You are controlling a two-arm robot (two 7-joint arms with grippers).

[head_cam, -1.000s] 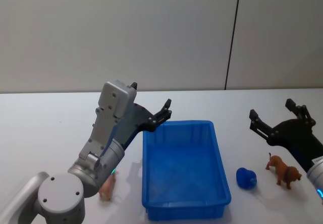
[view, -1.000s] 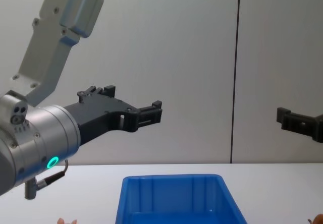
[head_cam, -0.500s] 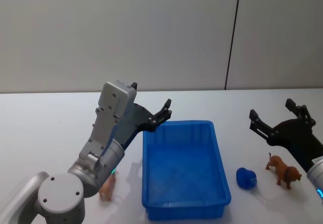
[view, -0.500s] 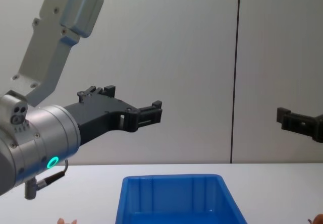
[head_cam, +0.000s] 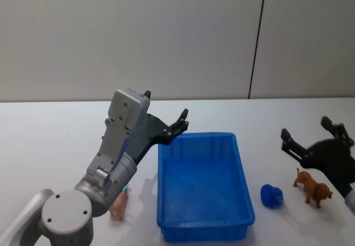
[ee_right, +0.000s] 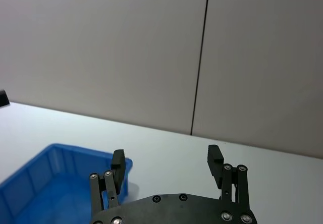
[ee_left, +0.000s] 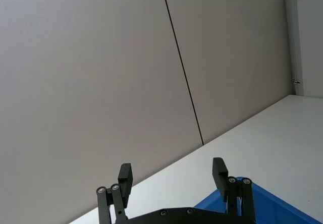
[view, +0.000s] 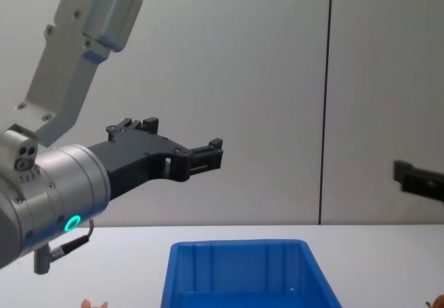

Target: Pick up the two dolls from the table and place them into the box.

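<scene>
A pale pink doll lies on the white table left of the blue box, partly behind my left arm. A brown animal-shaped doll stands on the table to the right of the box. My left gripper hangs open and holds nothing above the box's far left corner. In the left wrist view the left gripper has its fingers wide apart over the box. My right gripper hovers open above and just behind the brown doll. Its fingers hold nothing.
A small round blue object sits on the table between the box and the brown doll. A grey wall with a dark vertical seam stands behind the table. Bare tabletop stretches out to the far left.
My right gripper has shifted a little to the right. The left arm, the box and both dolls have stayed where they were.
</scene>
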